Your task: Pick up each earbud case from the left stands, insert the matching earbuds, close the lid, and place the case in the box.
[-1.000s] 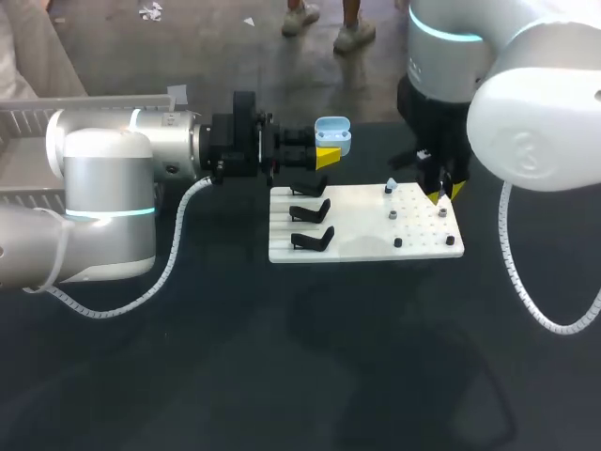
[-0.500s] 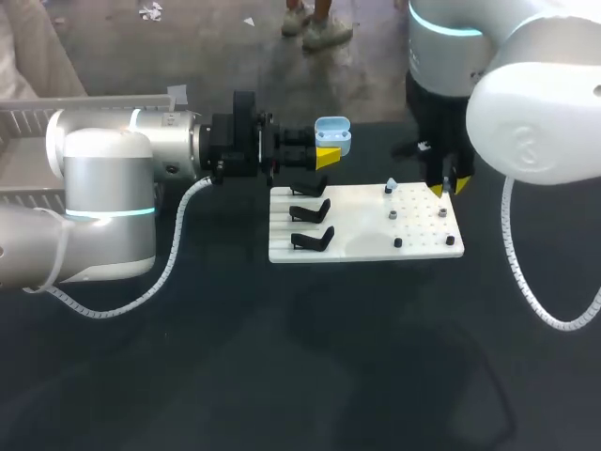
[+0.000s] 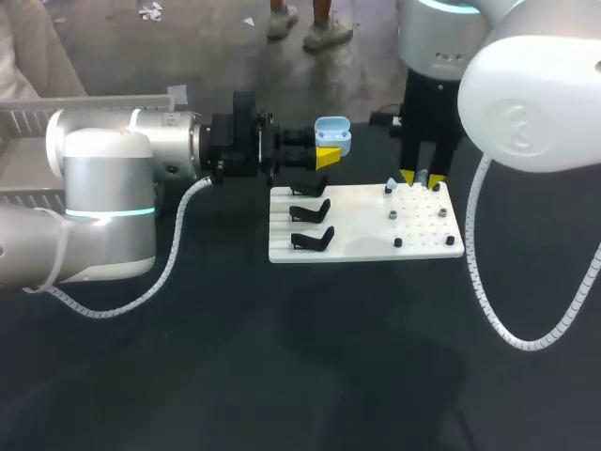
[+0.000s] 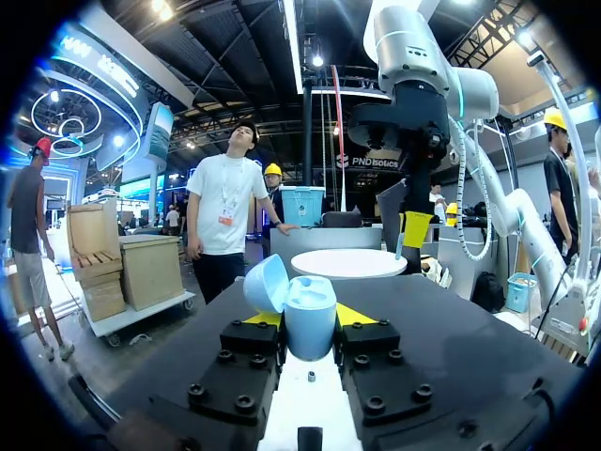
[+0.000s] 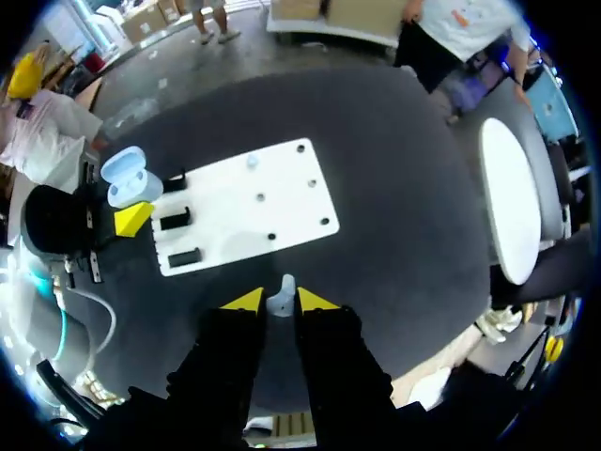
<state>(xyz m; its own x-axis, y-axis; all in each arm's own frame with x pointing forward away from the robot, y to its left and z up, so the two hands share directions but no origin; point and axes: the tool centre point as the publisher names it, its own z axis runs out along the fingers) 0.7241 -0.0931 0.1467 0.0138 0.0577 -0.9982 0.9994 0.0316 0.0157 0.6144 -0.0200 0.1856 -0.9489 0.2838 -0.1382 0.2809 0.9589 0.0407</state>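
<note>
A light blue earbud case (image 3: pixel 332 134) with its lid up is held level beyond the white board's (image 3: pixel 362 246) far left corner, and my left gripper (image 3: pixel 322 150) is shut on it. In the left wrist view the case (image 4: pixel 310 318) sits between the fingers with its lid (image 4: pixel 266 282) tipped back. My right gripper (image 3: pixel 421 178) hangs over the board's far edge, shut on a small pale earbud (image 5: pixel 280 295). Another pale earbud (image 3: pixel 391 187) stands on a peg just left of it. Three black stands (image 3: pixel 311 212) on the board's left side are bare.
Several small dark pegs (image 3: pixel 398 242) dot the right half of the board. A grey plastic crate (image 3: pixel 23 122) stands at the far left behind my left arm. Dark tabletop (image 3: pixel 310 357) stretches in front of the board.
My right arm has swung left along the board's far edge, from its right corner toward the middle, with the earbud in its fingers. The left arm and the case have stayed put.
</note>
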